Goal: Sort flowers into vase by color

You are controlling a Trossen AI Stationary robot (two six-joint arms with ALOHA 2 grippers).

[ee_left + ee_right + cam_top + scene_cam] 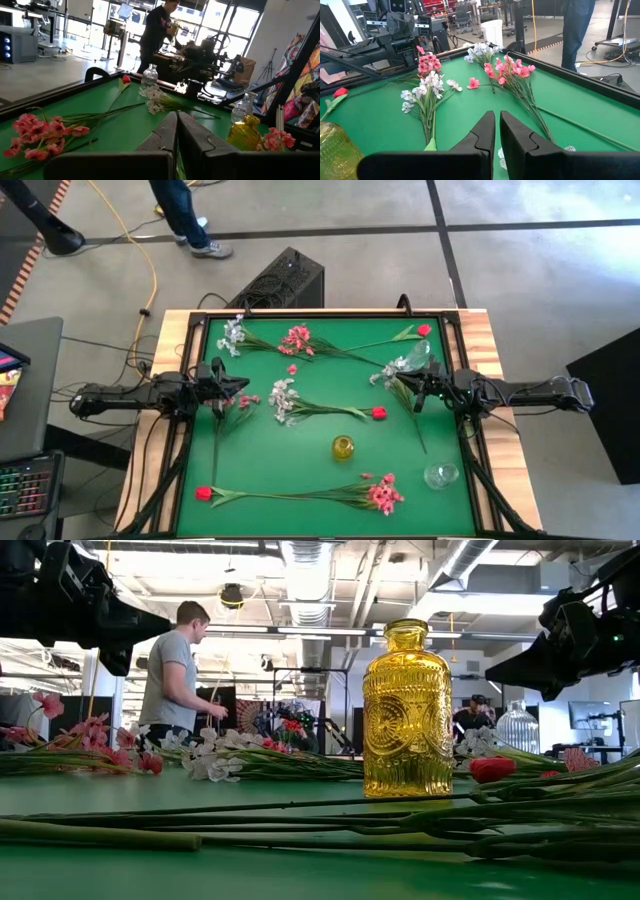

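Long green-stemmed flowers lie flat on the green table (260, 470): white sprays (233, 335) (285, 398), pink sprays (297, 340) (385, 495) and red buds (424, 330) (379, 412) (204, 493). My left gripper (240, 388) (177, 125) is shut and hovers above a small pink spray (245, 401) near the left edge. My right gripper (418, 395) (497, 125) is slightly open and hovers over the stem of a white spray (390, 372) near the right edge. A yellow glass vase (343, 447) (407, 710) stands upright at mid-table.
One clear glass vase (440, 475) stands near the right near corner and another (418, 352) by the far right side. Raised black rails (320, 313) frame the mat. A black box (285, 280) sits on the floor beyond the far edge. People stand in the room behind.
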